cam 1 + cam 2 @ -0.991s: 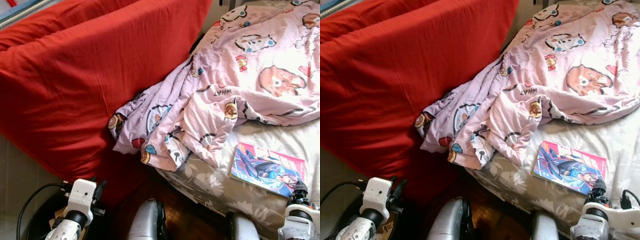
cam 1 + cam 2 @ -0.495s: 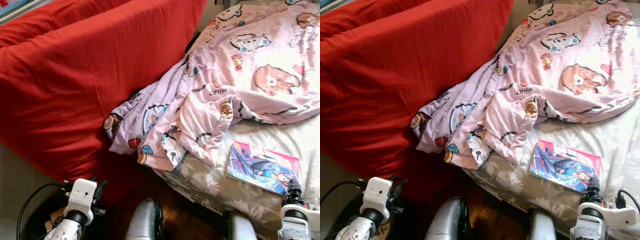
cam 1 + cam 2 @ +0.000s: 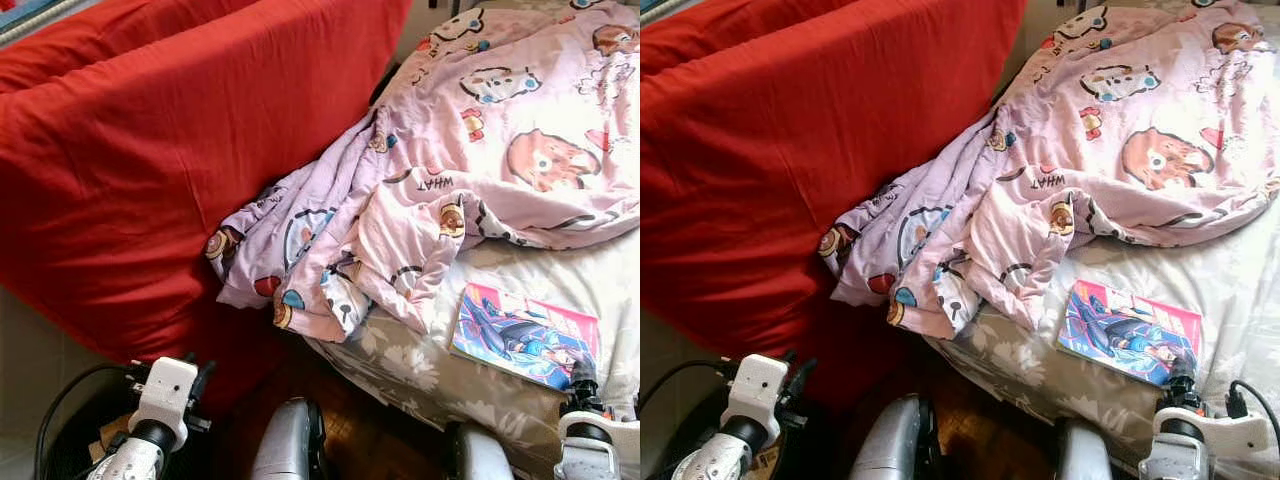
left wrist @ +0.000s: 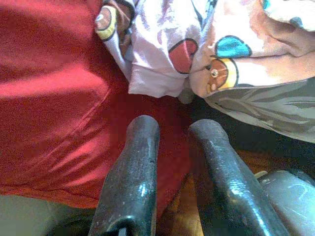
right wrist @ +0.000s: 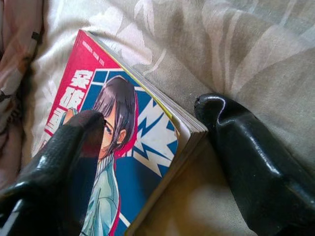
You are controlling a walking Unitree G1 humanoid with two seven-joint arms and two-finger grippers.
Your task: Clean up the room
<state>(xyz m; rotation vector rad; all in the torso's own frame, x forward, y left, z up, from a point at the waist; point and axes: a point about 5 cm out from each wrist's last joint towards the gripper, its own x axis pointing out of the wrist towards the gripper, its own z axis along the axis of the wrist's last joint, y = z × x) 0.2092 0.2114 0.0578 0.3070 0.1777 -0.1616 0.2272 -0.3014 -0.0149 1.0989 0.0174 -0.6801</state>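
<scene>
The right gripper (image 5: 147,142) stood wide astride a comic book's (image 3: 525,336) corner at the bed's (image 3: 420,370) edge; closing askew might bend its cover

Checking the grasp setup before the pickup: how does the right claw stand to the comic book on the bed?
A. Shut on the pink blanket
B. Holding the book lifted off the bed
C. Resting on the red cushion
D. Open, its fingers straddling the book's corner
D: the right claw is open, one finger over the comic book cover and the other beside its corner on the bed.
</scene>
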